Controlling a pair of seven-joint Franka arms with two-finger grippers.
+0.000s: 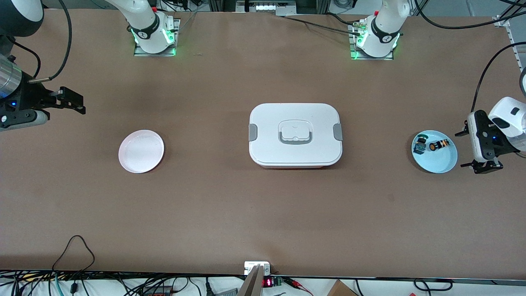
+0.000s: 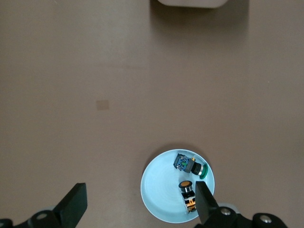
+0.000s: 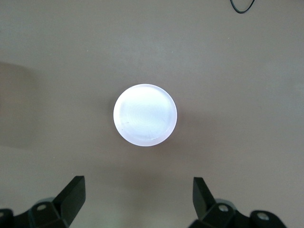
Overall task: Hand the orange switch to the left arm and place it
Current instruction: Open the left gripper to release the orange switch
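The orange switch (image 1: 439,145) lies on its side in a light-blue plate (image 1: 444,163) toward the left arm's end of the table. It also shows in the left wrist view (image 2: 187,194), partly covered by one finger (image 2: 205,204). My left gripper (image 1: 465,149) hovers open and empty just past the plate's outer edge (image 2: 141,204). The white box (image 1: 295,133) sits at the table's middle. My right gripper (image 1: 77,101) hangs open and empty toward the right arm's end of the table (image 3: 138,199), and waits.
A similar black part with a green cap (image 1: 420,143) lies in the same blue plate (image 2: 191,165). An empty pink plate (image 1: 141,151) sits toward the right arm's end, seen in the right wrist view (image 3: 145,115). The box's edge shows in the left wrist view (image 2: 190,3).
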